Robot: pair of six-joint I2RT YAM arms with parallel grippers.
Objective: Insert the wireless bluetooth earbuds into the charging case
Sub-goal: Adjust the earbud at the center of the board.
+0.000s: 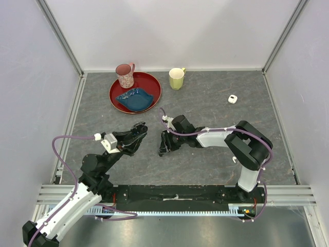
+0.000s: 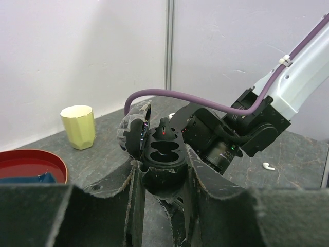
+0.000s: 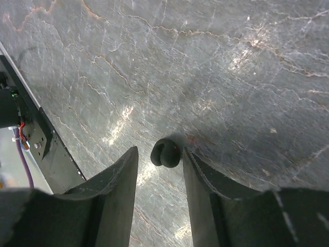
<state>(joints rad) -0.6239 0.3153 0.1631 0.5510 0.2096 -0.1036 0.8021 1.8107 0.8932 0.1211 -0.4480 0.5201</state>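
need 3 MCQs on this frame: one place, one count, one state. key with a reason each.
1. The blue dish lies:
A) on the red plate
B) beside the plate
C) under the plate

2. Mugs in view:
A) one
B) two
C) three

3. The left gripper is:
A) open and empty
B) shut on the black charging case
C) out of view

Key:
1 A, the dish sits inside the plate's rim.
2 B, a pink mug and a yellow mug.
3 B, its fingers clamp the case, whose lid stands open.

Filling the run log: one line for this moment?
left tool: shut on open black case | right tool: open, framing black earbud on table
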